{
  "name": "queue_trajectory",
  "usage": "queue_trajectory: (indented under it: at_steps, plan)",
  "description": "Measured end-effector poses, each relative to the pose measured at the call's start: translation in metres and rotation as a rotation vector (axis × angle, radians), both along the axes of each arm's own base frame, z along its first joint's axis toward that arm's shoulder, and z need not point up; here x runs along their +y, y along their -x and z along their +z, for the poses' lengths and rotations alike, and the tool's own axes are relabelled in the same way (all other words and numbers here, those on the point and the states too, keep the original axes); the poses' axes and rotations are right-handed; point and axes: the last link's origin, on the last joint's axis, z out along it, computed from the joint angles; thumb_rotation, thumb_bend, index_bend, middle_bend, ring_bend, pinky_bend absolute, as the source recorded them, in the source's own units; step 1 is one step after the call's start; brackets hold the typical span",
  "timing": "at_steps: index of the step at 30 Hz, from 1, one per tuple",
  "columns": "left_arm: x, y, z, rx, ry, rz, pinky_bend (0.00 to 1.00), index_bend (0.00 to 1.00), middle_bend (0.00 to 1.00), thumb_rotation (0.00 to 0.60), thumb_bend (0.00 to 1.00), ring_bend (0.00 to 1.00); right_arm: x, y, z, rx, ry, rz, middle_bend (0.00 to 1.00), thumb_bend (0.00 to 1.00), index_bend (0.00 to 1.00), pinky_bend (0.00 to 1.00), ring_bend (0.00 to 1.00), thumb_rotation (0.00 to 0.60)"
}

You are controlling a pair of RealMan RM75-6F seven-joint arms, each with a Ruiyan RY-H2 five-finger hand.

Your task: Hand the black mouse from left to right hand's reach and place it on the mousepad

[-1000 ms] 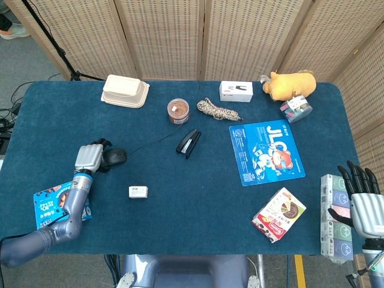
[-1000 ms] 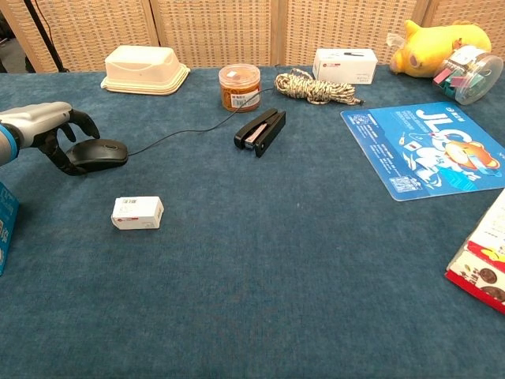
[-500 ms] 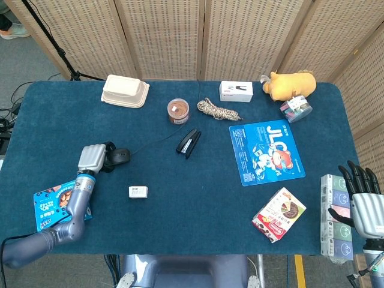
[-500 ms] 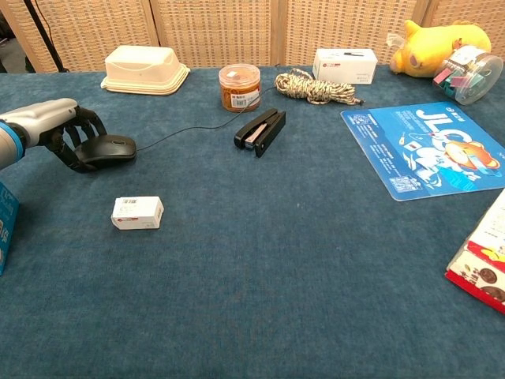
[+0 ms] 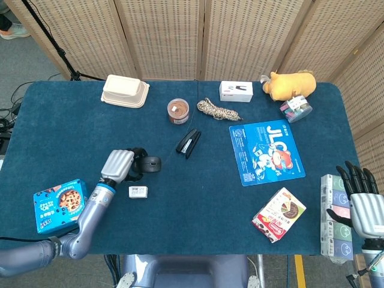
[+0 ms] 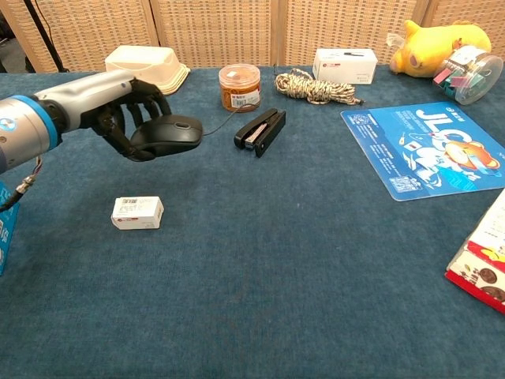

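Observation:
My left hand (image 6: pixel 130 117) grips the black mouse (image 6: pixel 168 133) and holds it lifted above the table, left of the middle. In the head view the same left hand (image 5: pixel 123 167) carries the mouse (image 5: pixel 150 164) just above a small white box. The mouse's thin cable runs back toward the orange jar. The blue mousepad (image 5: pixel 264 152) lies flat on the right side of the table, also seen as the mousepad (image 6: pixel 430 150) in the chest view. My right hand (image 5: pixel 361 201) hangs at the table's right edge with fingers spread, holding nothing.
A black stapler (image 6: pixel 261 130) lies between mouse and mousepad. Small white box (image 6: pixel 137 212) sits below the left hand. Orange jar (image 6: pixel 239 87), rope coil (image 6: pixel 316 87), white carton (image 6: pixel 344 65), yellow plush (image 6: pixel 434 43) line the back. A snack box (image 5: pixel 278 214) lies near the front right.
My left hand has lifted the mouse off the table and carried it to the right, toward the stapler. The right hand has stayed put.

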Motion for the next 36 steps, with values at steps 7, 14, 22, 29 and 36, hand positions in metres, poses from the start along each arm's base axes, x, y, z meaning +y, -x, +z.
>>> queue_trajectory:
  at_steps: [7,14,22,29,36]
  plan:
    - [-0.008,-0.063,-0.031,0.021,0.039,-0.063,0.51,0.51,0.43,0.600,0.24,0.42,-0.001,0.000,0.002,-0.008,0.004,0.000,0.00,0.00,0.00,0.00,0.00,0.600]
    - [-0.012,-0.107,-0.071,-0.013,0.083,-0.041,0.51,0.51,0.43,0.600,0.24,0.42,-0.003,0.003,0.004,-0.014,0.003,-0.010,0.00,0.00,0.00,0.00,0.00,0.600]
    - [0.002,-0.122,-0.098,-0.039,0.049,0.041,0.51,0.51,0.43,0.600,0.24,0.42,-0.005,0.006,0.004,-0.018,0.001,-0.021,0.00,0.00,0.00,0.00,0.00,0.600]
    - [0.006,-0.131,-0.116,-0.089,0.005,0.116,0.51,0.46,0.40,0.600,0.22,0.40,-0.007,0.007,0.004,-0.022,-0.002,-0.027,0.00,0.00,0.00,0.00,0.00,0.600]
    - [0.004,-0.137,-0.123,-0.138,-0.009,0.151,0.39,0.19,0.13,0.600,0.18,0.16,-0.007,0.007,0.006,-0.030,-0.002,-0.024,0.00,0.00,0.00,0.00,0.00,0.600]
